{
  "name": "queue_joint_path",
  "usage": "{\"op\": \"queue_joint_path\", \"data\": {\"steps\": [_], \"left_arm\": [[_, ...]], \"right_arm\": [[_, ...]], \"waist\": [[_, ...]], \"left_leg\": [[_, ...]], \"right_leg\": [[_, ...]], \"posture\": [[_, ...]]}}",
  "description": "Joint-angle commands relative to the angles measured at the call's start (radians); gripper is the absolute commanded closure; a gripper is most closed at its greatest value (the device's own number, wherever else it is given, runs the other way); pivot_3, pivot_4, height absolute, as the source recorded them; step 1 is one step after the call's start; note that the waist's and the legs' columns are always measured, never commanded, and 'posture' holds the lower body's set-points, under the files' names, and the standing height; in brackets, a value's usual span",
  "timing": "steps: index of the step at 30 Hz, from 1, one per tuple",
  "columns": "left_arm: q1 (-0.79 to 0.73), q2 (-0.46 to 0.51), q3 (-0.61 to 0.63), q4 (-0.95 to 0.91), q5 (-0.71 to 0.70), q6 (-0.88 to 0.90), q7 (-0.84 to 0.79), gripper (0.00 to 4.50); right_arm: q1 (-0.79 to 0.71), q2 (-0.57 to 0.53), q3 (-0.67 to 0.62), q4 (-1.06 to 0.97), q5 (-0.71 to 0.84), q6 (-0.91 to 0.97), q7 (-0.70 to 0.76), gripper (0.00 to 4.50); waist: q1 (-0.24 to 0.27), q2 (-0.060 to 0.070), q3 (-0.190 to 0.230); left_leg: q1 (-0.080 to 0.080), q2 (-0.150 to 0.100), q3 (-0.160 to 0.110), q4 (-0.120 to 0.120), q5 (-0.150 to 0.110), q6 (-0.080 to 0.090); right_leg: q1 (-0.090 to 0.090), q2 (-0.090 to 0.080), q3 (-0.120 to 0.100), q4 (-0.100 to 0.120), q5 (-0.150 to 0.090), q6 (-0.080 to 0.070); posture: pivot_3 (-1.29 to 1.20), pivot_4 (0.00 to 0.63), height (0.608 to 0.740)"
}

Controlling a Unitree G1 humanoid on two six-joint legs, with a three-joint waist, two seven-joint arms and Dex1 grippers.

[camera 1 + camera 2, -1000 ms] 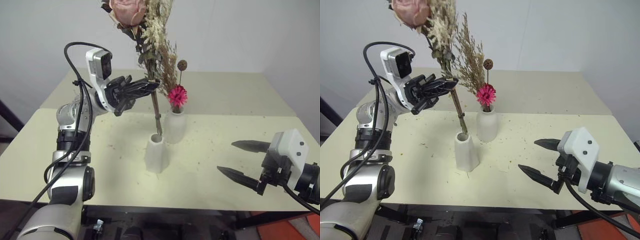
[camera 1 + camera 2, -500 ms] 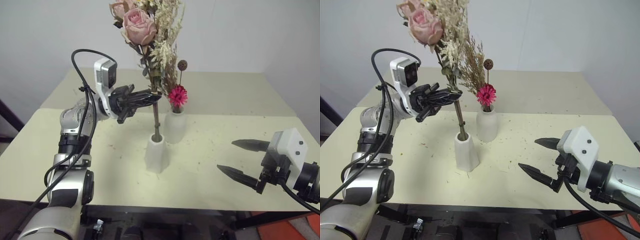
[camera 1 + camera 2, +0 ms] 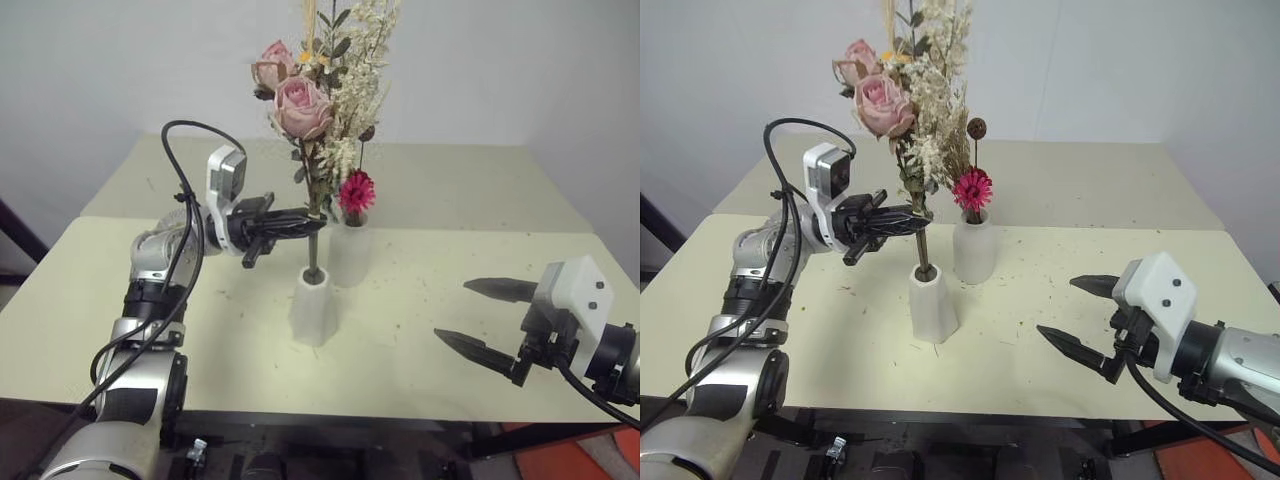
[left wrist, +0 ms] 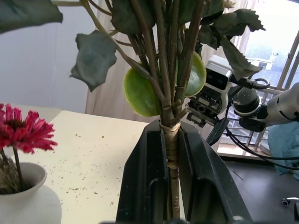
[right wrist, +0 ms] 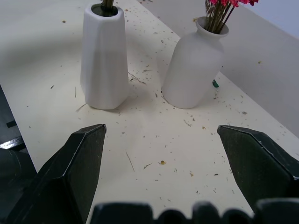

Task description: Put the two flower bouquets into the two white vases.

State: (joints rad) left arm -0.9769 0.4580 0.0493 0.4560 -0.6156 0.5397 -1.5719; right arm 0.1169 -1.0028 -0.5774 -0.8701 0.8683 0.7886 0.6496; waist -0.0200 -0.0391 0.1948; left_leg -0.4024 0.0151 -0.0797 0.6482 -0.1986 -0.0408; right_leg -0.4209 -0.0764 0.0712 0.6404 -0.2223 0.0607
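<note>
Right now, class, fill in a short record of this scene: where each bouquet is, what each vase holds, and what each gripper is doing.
rose bouquet: upright, stem ends in the mouth of the slim vase, gripped on the stems
slim vase: nearer one, standing on the table
magenta flower bouquet: standing in the rounded vase
rounded vase: just behind the slim one
left gripper: shut on the rose stems above the slim vase
right gripper: open, holding nothing, apart from both vases

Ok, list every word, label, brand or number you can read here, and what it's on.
None: no readable text on the slim vase, the round vase, the rose bouquet, the table or either gripper casing.
</note>
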Motion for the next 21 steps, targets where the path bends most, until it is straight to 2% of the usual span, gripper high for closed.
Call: {"op": "queue_joint_path", "data": {"steps": [1, 18, 21], "left_arm": [[0.004, 0.001, -0.007, -0.048, 0.007, -0.030, -0.007, 4.40], [0.056, 0.001, 0.003, -0.091, 0.002, -0.054, -0.028, 4.40], [0.065, 0.011, 0.008, -0.096, -0.001, -0.053, -0.037, 3.42]], "right_arm": [[-0.012, 0.007, -0.010, 0.000, -0.008, -0.027, 0.001, 0.00], [-0.014, 0.013, -0.007, 0.011, -0.028, -0.040, 0.019, 0.00], [-0.019, 0.011, -0.007, 0.013, -0.022, -0.038, 0.022, 0.00]], "waist": [[0.001, 0.000, 0.000], [0.000, 0.000, 0.000], [0.000, 0.000, 0.000]], "left_leg": [[0.000, 0.000, 0.000, 0.000, 0.000, 0.000], [0.000, 0.000, 0.000, 0.000, 0.000, 0.000], [0.000, 0.000, 0.000, 0.000, 0.000, 0.000]], "right_leg": [[0.000, 0.000, 0.000, 0.000, 0.000, 0.000], [0.000, 0.000, 0.000, 0.000, 0.000, 0.000], [0.000, 0.000, 0.000, 0.000, 0.000, 0.000]], "posture": [[0.00, 0.150, 0.740], [0.00, 0.150, 0.740], [0.00, 0.150, 0.740]]}}
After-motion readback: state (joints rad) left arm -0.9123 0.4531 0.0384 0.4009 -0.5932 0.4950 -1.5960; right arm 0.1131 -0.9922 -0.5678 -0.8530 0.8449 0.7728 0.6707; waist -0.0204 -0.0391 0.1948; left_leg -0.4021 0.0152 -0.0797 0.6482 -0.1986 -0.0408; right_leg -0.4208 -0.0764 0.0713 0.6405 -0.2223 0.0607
